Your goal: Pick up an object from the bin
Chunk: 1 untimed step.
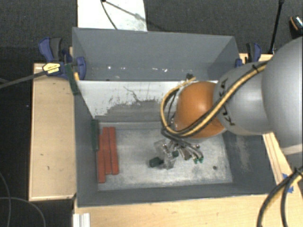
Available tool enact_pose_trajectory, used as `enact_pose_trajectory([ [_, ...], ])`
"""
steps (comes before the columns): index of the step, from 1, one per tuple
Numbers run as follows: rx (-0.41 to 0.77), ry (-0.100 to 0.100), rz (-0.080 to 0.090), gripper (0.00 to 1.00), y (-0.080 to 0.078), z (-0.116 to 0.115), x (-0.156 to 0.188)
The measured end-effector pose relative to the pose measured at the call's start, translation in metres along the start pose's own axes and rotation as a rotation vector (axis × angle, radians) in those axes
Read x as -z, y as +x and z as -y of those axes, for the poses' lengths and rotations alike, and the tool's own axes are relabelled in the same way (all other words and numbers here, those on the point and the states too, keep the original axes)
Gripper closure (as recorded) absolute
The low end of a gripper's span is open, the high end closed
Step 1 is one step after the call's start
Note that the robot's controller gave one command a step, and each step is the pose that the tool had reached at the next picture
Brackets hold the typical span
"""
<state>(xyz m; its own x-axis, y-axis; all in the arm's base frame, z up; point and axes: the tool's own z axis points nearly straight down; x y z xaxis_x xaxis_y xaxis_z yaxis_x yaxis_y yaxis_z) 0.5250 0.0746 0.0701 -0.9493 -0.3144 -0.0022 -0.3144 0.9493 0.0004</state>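
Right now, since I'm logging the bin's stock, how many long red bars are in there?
3. One long red bar lies along the grey metal bin's left wall; the other two lie right beside it. The arm may hide more.

Small dark thing (155,163) beside the gripper (169,159), of unclear kind; arm (265,93) partly beyond the right edge.

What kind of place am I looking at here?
Probably a robotics lab's grasp-testing setup: a robot arm with its hand in a grey metal bin holding red bars and a small dark object.
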Motion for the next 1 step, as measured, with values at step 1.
enact_pose_trajectory([
  [1, 0.014, 0.003, 0.007, 1.00, 0.0287, 0.0244, 0.1625],
])
